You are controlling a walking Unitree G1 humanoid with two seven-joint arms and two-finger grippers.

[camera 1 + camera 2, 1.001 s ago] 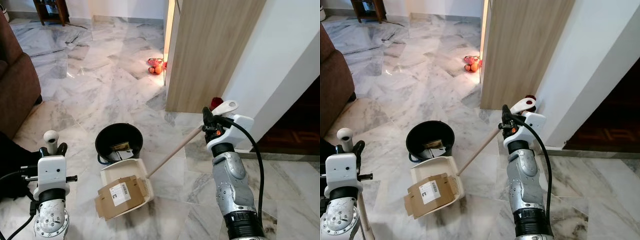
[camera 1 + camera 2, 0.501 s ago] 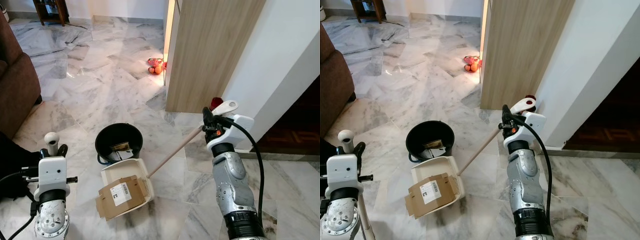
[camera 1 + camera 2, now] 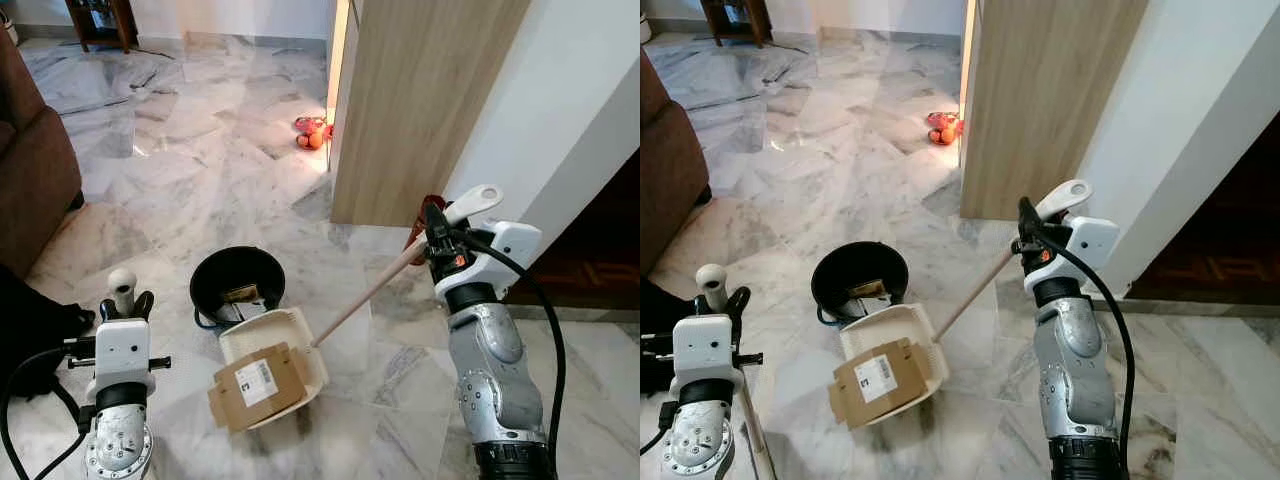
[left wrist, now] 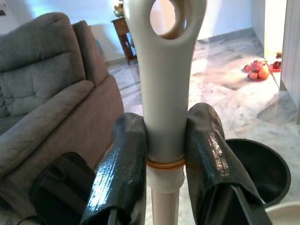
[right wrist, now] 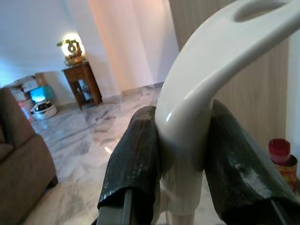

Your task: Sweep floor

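Below and to the left of the right gripper, its long handle slants across the way to the dustpan, cardboard box and black bucket. A wooden panel and white wall stand close ahead. Left of the left gripper sits the sofa; bare marble floor opens beyond.

- The left gripper clamps the beige broom handle.
- Behind it stand a grey sofa and a black bucket.
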